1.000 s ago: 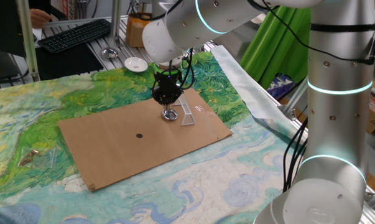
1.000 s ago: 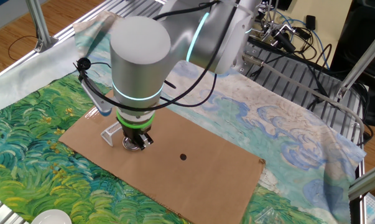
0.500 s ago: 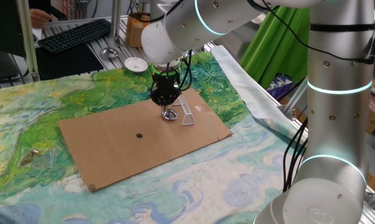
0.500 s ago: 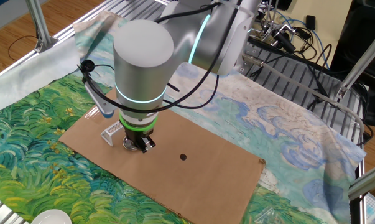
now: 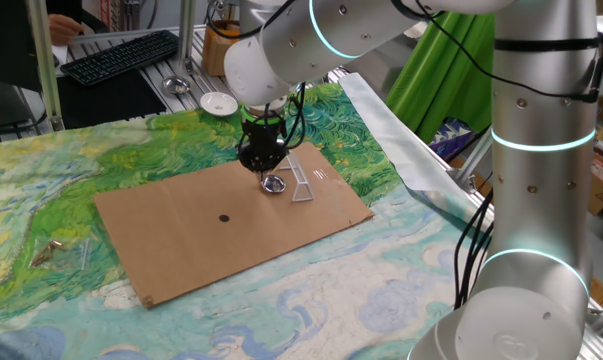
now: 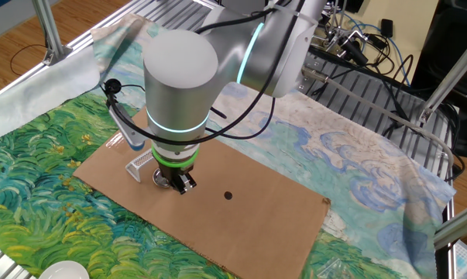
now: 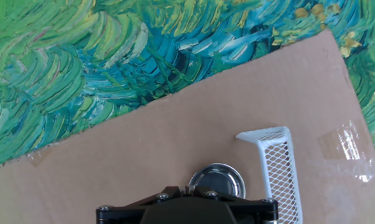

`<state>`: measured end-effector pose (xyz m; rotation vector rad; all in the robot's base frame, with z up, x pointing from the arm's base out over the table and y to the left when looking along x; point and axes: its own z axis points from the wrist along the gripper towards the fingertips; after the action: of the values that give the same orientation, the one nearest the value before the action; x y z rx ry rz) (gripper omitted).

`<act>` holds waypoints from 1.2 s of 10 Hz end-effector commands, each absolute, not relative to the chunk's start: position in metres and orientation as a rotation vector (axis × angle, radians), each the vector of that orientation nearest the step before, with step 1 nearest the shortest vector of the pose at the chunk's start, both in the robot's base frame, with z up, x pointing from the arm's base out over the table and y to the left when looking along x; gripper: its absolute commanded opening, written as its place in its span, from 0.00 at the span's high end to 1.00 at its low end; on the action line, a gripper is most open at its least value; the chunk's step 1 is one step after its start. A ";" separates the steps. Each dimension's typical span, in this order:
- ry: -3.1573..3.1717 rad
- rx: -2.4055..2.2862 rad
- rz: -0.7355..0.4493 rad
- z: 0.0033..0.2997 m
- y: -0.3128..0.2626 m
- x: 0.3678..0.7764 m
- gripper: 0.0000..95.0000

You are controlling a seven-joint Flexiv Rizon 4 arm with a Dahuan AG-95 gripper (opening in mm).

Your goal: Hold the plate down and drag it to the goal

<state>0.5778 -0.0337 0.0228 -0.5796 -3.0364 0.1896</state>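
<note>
A painted cloth (image 5: 71,190) in green, blue and yellow strokes covers the table. On it lies a flat brown cardboard sheet (image 5: 201,245), with clear tape (image 7: 344,142) at one edge. The silver arm (image 5: 541,150), with glowing teal rings, bends over the sheet, and a black cable (image 6: 113,85) loops beside its wrist.

Far at the back, off the cardboard, a white saucer (image 5: 218,103) stands near a black keyboard (image 5: 121,55).

The goal (image 7: 275,163) is a whitish plastic wedge frame with a fine mesh wall. It stands on the cardboard, near the edge with the tape.

The gripper (image 5: 263,165) is black and points straight down, just above the plate. Its fingers are together, though its own body hides the tips in the hand view.

The plate (image 7: 218,182) is a very small round metal dish, shiny silver, with a raised bright rim and a darker, mirror-like centre. It lies flat on the cardboard just beside the goal, on its open side, and I cannot tell if they touch. In the hand view its near edge is hidden under the gripper body.

A small black dot (image 5: 224,217) is on the cardboard, well apart from the plate.
</note>
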 end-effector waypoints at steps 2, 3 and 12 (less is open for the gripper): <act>-3.034 -0.593 0.182 0.022 -0.031 0.576 1.00; -3.031 -0.602 0.170 0.021 -0.028 0.576 1.00; -3.042 -0.592 0.185 0.011 -0.025 0.568 1.00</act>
<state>0.5680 -0.0251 0.0103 -0.5891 -3.0429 0.1842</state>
